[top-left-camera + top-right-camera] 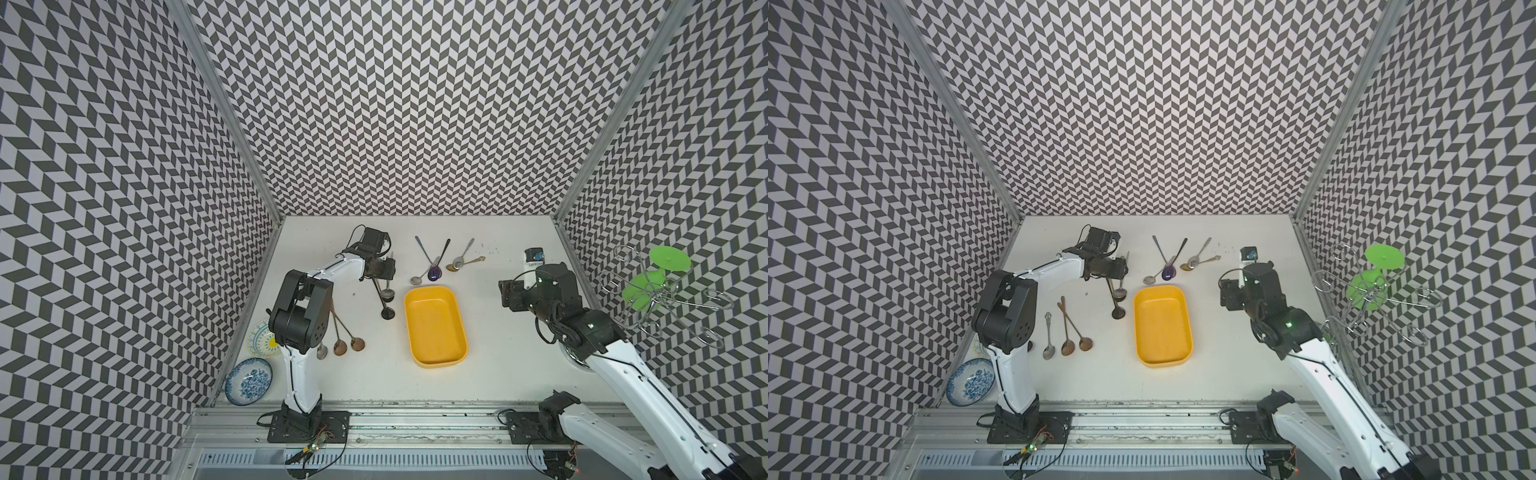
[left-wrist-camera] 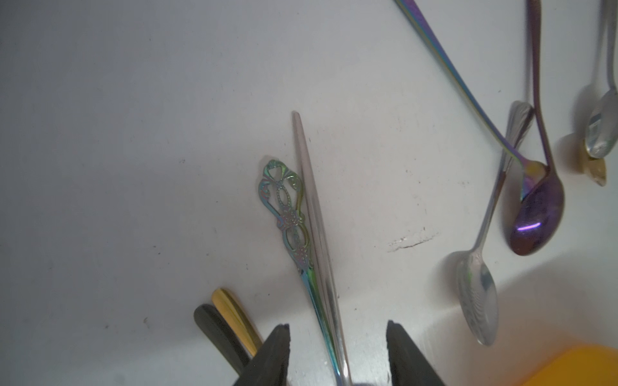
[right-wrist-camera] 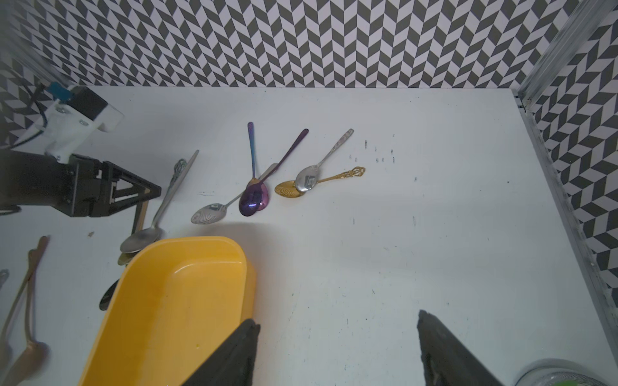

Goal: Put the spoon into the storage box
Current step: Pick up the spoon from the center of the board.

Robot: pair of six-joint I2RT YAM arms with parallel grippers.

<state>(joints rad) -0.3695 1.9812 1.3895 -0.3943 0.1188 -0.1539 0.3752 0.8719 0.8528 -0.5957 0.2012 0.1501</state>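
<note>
The storage box [image 1: 434, 328] [image 1: 1163, 328] is a shallow yellow tray, empty, at mid-table; its corner shows in the left wrist view [image 2: 575, 367] and it fills the near part of the right wrist view [image 3: 174, 300]. My left gripper [image 1: 390, 268] [image 1: 1123, 266] [image 2: 337, 327] is low behind the box's far left corner, open. A silver spoon's handle [image 2: 314, 217] [image 3: 169, 197] and an ornate iridescent handle [image 2: 284, 204] run between its fingers, touching neither. My right gripper [image 1: 505, 293] [image 1: 1225, 293] [image 3: 337, 326] hangs open and empty over bare table to the right of the box.
Several spoons lie behind the box, among them a purple one [image 1: 434, 272] and a gold one [image 1: 457, 266]. A black spoon [image 1: 388, 314] lies left of the box, three more [image 1: 343, 347] nearer the left arm. Two bowls [image 1: 248, 381] sit front left. A wire rack with green discs [image 1: 660, 291] stands right.
</note>
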